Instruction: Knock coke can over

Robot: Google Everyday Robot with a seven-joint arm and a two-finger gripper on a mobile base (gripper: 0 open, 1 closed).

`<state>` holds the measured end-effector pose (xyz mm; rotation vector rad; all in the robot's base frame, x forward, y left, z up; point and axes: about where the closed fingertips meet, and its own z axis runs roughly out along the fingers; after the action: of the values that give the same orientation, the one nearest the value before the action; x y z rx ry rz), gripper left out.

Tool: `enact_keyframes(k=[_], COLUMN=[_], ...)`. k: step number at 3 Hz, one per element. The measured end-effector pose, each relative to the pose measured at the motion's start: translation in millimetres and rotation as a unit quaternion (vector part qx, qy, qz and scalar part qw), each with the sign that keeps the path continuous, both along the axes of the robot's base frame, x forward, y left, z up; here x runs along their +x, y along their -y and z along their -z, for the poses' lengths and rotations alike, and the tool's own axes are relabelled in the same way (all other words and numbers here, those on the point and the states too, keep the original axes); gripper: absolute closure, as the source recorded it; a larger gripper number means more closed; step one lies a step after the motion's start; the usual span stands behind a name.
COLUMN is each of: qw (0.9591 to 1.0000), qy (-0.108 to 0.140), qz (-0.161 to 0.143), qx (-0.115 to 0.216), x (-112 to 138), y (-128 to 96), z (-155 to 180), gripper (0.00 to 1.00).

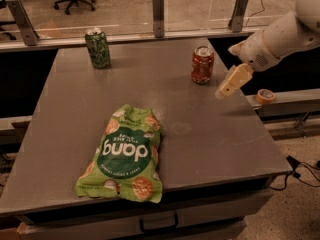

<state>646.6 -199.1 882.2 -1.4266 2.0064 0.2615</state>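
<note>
The coke can (202,64), red-orange with a silver top, stands upright at the back right of the grey table (200,134). My gripper (231,83) hangs from the white arm at the right, just right of the can and slightly nearer the front, a small gap apart from it. It hovers over the table's right part.
A green can (97,47) stands upright at the back left. A green snack bag (125,154) lies flat near the front edge. A roll of tape (265,96) sits on a ledge to the right. A glass barrier with posts runs behind the table.
</note>
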Motion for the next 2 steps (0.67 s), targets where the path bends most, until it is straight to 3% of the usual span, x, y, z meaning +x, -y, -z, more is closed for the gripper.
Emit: enact_keyframes(k=[1,2], qw=[0.9966,0.9883], qy=[-0.017,-0.041], qz=[0.001,-0.024], qx=[0.08,0.145], x=[28.0,26.3], y=[-24.8,-60.8], z=[11.9,12.6], gripper=[0.0,0.0])
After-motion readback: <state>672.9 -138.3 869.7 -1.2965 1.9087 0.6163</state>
